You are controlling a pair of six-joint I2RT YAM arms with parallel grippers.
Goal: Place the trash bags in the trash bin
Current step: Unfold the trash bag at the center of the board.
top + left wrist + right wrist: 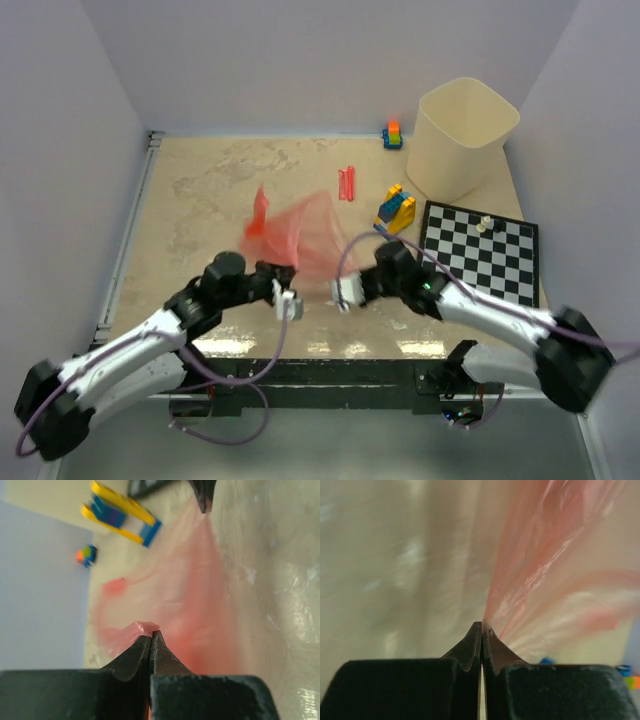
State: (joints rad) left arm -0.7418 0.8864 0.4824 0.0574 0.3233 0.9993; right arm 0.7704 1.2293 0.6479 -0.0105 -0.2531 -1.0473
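Note:
A crinkly translucent red trash bag (300, 232) is held up and stretched between both grippers over the middle of the table. My left gripper (288, 272) is shut on its edge, as the left wrist view shows (151, 634), with the bag (190, 600) spreading ahead. My right gripper (348, 265) is shut on the opposite edge (482, 625), and the bag (545, 575) fans out to the upper right. A narrow folded red strip (347, 183) lies flat farther back. The cream-beige trash bin (465, 135) stands upright at the back right, apart from both grippers.
A yellow-and-blue toy block (396, 208) lies between the strip and the black-and-white checkerboard (480, 255), which carries small white pieces (485, 225). A small multicoloured block (393, 134) sits by the back wall left of the bin. Walls enclose the table on three sides.

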